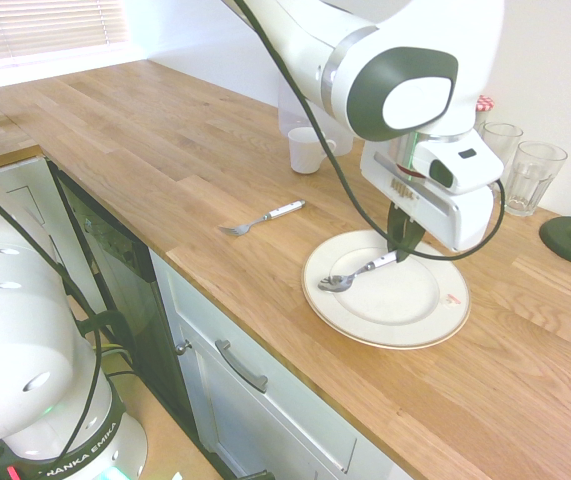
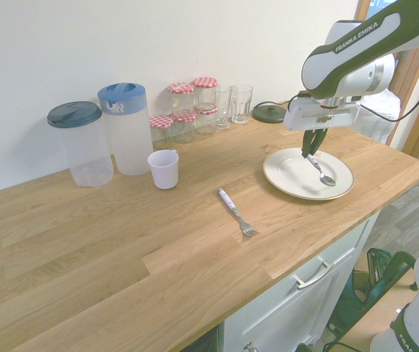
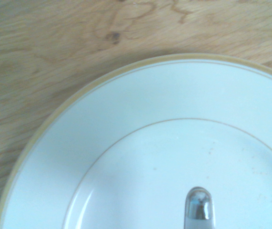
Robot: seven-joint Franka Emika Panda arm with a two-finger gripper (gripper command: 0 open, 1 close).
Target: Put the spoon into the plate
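Nearest the gripper (image 1: pixel 402 245) is the spoon (image 1: pixel 357 273), whose pale handle end is pinched between the dark fingers. From that grip the spoon slopes down and outward, its long axis tilted, with the shiny bowl resting on or just above the plate (image 1: pixel 405 315) near the rim facing the tabletop (image 1: pixel 165 150) edge. The whole spoon lies inside the plate's outline, directly below the gripper, so releasing should leave it there. Farther off, the fork (image 1: pixel 262 217) lies flat on the wood, well apart from the plate.
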